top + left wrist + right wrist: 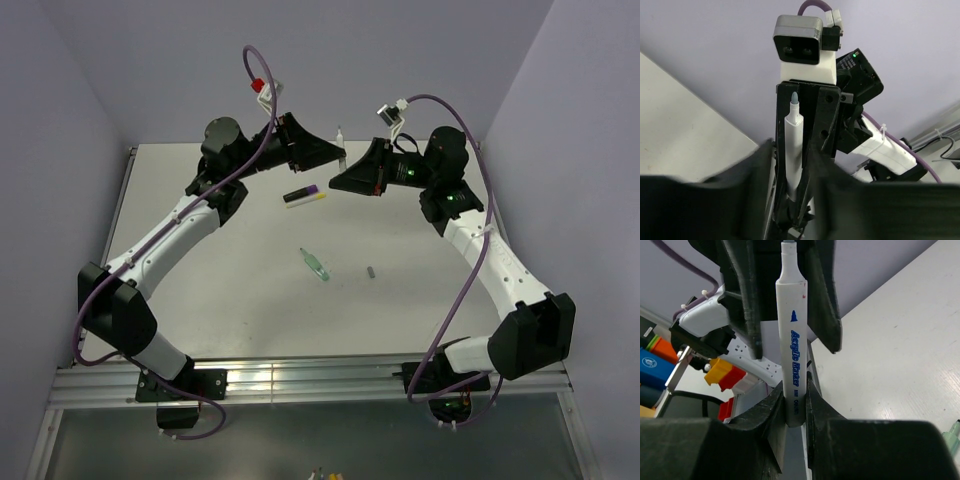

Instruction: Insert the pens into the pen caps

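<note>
A grey-white pen (pixel 341 140) marked "Acrylic Marker" stands upright between both grippers, grey tip up. My right gripper (pixel 336 180) is shut on its lower end (pixel 792 325), as the right wrist view (pixel 795 405) shows. My left gripper (pixel 342 158) is open, its fingers (pixel 747 295) flanking the pen's upper part with gaps on both sides; the pen also shows in the left wrist view (pixel 794 140), between that gripper's blurred jaws (pixel 794 172). A black pen with purple tip (pixel 302 193) and a pale yellow pen (pixel 306 201) lie together on the table. A translucent green pen (pixel 315 264) lies mid-table. A grey cap (pixel 370 270) lies to its right.
The white table (pixel 200 300) is enclosed by lilac walls at back and sides. The green pen's end also shows at the right edge of the right wrist view (pixel 952 437). A metal rail (pixel 300 380) runs along the near edge.
</note>
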You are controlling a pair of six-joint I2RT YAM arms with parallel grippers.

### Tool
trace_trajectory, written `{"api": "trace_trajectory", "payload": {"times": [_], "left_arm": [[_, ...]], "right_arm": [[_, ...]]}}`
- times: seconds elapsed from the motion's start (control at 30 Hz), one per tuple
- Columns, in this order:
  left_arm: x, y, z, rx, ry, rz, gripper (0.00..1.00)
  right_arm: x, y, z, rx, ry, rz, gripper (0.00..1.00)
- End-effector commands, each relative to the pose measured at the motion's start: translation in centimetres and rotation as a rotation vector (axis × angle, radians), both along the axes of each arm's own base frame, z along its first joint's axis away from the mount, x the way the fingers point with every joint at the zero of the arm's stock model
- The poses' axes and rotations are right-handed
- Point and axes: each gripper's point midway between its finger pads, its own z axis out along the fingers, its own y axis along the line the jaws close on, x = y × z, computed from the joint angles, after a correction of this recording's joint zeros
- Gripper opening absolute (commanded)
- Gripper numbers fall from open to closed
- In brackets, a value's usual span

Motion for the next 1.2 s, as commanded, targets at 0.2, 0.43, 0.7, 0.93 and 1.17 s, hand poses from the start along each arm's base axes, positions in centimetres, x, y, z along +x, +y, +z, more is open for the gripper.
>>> {"api": "trace_trajectory", "payload": {"times": [0.2,0.43,0.7,0.93,1.17], "left_arm": [[0.4,1.6,0.4,0.064,-0.191,-0.003,0.88],[1.8,2.7,-5.8,0.381,-0.547,-0.078,0.82],[0.7,-2.5,-19.7,0.698,-0.816,-0.403,0.74],[-1.3,-6.6,-27.0,0.746,-1.0,-0.681,0.71],[-1.8,-9.5,-31.9,0.688,-0.972,-0.77,0.69]], "right_arm": [[0.2,-3.0,0.8,0.017,-0.058,-0.08,0.0],[4.7,-12.7,-2.1,-0.175,-0.059,-0.432,0.0],[6.3,-20.7,-2.0,-0.209,-0.011,-0.63,0.0],[6.0,-22.2,-1.5,-0.203,-0.028,-0.643,0.0],[6.1,-22.2,-1.7,-0.203,-0.026,-0.633,0.0]]}}
